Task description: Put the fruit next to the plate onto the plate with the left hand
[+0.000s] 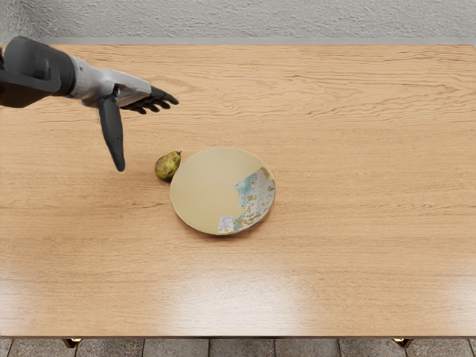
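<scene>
A small green-brown pear [168, 165] lies on the wooden table, touching the left rim of a round beige plate [212, 186] with a blue-grey pattern on its right side. My left hand [130, 111] comes in from the left edge and hovers above the table, up and to the left of the pear. Its fingers [155, 102] are spread and its thumb [112, 134] points down; it holds nothing. The plate carries nothing.
The wooden table [335, 111] stretches wide around the plate, with its front edge near the bottom of the view and a grey wall behind its far edge.
</scene>
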Robot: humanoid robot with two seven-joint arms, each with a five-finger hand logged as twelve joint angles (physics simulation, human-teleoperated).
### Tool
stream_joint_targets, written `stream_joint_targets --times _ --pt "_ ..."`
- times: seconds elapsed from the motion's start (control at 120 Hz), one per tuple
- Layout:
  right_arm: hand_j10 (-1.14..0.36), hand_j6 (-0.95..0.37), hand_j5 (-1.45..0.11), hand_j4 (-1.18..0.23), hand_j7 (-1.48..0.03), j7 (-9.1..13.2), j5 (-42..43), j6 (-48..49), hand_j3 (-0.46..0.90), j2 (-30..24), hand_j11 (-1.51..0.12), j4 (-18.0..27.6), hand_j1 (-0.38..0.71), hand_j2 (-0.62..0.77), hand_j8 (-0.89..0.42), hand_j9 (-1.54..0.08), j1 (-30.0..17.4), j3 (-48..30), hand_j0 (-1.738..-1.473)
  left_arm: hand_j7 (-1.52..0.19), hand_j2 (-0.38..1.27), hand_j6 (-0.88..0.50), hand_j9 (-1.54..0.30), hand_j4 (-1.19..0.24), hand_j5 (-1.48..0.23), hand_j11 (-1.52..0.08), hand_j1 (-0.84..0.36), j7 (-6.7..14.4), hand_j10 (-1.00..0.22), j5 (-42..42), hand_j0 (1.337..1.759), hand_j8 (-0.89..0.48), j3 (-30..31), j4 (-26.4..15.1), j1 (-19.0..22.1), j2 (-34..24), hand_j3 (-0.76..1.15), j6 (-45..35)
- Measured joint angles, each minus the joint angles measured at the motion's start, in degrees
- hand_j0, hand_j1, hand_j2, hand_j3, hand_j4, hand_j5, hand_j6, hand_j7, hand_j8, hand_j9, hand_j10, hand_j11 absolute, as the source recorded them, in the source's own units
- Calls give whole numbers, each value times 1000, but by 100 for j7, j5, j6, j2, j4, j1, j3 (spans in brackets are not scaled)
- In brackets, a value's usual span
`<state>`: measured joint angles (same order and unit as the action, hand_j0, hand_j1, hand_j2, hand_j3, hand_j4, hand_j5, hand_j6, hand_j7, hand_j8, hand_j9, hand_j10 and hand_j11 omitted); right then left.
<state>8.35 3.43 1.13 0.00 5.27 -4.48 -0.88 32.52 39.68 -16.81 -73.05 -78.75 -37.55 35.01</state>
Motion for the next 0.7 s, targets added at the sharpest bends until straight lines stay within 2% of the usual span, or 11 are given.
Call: stream_joint_targets --times 0.125,0.333,0.483,0.7 --pt "0 -1 0 0 0 0 0 -4 0 0 0 0 -349 0 -1 0 4 0 -1658 -25 4 -23 -25 -22 -25 -25 327 173 -21 1135 1658 -23 -19 -23 -35 351 0 0" --pt "0 -1 0 0 0 0 0 -7 0 0 0 0 -349 0 -1 0 8 0 -1658 -28 5 -25 -28 -24 -28 -28 324 238 -23 2311 1658 -25 5 -32 -31 751 0 -1" --pt "0 -1 0 0 0 0 0 -7 0 0 0 0 -349 0 0 0 9 0 -1658 -38 6 -32 -38 -32 -38 -38 315 239 -31 2980 1658 -32 157 5 35 1084 0 -1" --pt "0 -1 0 0 0 0 0 -7 0 0 0 0 -349 0 -1 0 9 0 -1658 -47 8 -39 -47 -38 -48 -47 306 67 -38 3256 1658 -39 454 289 35 1499 0 -1"
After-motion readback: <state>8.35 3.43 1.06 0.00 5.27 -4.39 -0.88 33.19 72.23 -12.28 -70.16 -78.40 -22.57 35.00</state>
